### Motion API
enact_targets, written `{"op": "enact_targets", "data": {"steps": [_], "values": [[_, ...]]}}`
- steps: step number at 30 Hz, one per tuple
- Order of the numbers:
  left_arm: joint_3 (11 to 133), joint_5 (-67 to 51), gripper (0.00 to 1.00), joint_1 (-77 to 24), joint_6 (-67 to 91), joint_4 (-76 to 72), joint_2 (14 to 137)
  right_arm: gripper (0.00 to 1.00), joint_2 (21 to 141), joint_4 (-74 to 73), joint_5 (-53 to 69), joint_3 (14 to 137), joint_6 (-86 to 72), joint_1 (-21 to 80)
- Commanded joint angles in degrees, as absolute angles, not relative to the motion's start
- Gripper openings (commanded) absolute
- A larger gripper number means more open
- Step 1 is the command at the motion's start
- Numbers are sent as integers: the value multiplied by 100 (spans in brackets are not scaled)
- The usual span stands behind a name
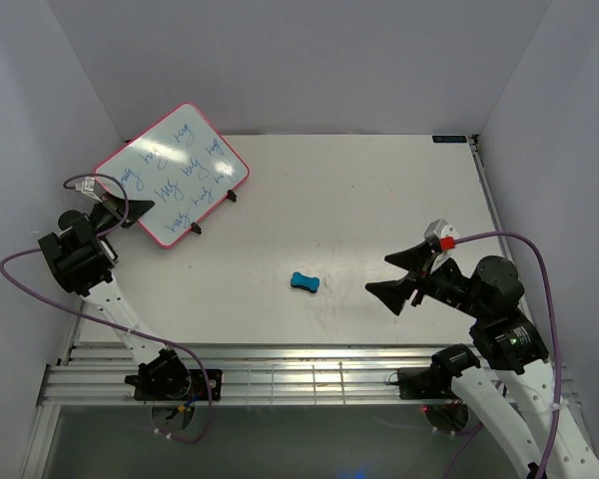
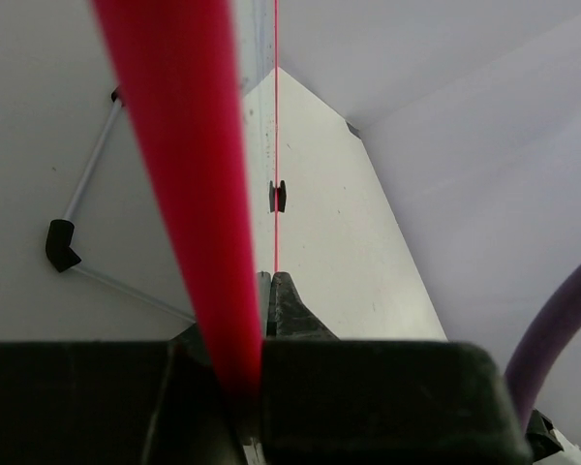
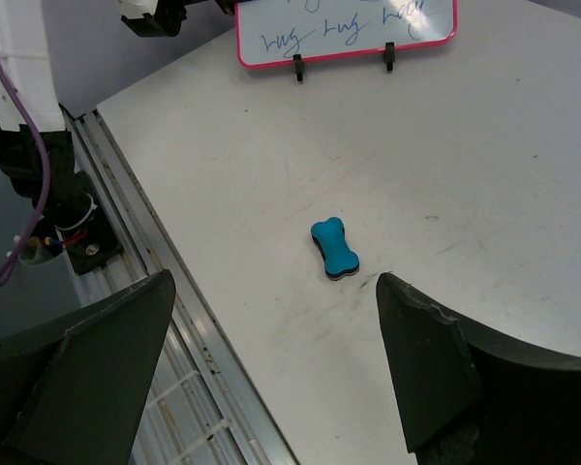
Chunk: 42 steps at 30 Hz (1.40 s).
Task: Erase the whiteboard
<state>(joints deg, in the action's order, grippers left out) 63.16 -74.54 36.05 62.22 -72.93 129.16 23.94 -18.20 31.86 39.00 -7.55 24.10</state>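
Note:
The whiteboard, white with a pink-red rim and blue handwriting, stands tilted on a thin grey wire stand at the table's far left. My left gripper is shut on its near-left edge. In the left wrist view the red rim runs between the closed jaws of that gripper. The small blue bone-shaped eraser lies flat mid-table. My right gripper is open and empty, right of the eraser and above the table. In the right wrist view the eraser lies ahead of the open gripper, and the whiteboard is at the top.
An aluminium rail frame runs along the table's near edge. White walls enclose the left, back and right sides. Purple cables loop from both arms. The stand's wire leg shows behind the board.

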Motion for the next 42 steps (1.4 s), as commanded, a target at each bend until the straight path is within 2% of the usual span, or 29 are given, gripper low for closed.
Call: {"op": "enact_targets", "data": {"steps": [1, 14, 24, 25, 28, 30, 34, 37, 42], "values": [[6486, -7497, 0, 3630, 6461, -8139, 12665, 90, 2303, -1608, 3208, 4034, -817, 2435], [6355, -6724, 0, 3568, 5309, -7532, 11656, 90, 2276, -1679, 3190, 4061, -800, 2435], [6872, -6504, 0, 3297, 5458, -7340, 10997, 90, 2311, -1608, 3147, 3982, -800, 2435], [6925, -6469, 0, 3131, 5275, -7113, 10882, 90, 2312, -1617, 3059, 3973, -800, 2435], [7040, -6092, 0, 2543, 4267, -5166, 10199, 90, 2390, -1600, 2718, 3981, -800, 2435], [7321, -5611, 0, 2173, 3141, -3360, 9907, 90, 2469, -1591, 2419, 3981, -861, 2435], [7129, -5291, 0, 1819, 3549, -2523, 9396, 90, 2759, -1898, 1164, 4060, -1036, 2435], [6900, -5291, 0, 1723, 3639, -1743, 8808, 90, 2979, -2223, 652, 4166, -1177, 2435], [6698, -4967, 0, 1328, 2789, 455, 7790, 90, 2471, -1697, 886, 4218, -1546, 2435]]}}
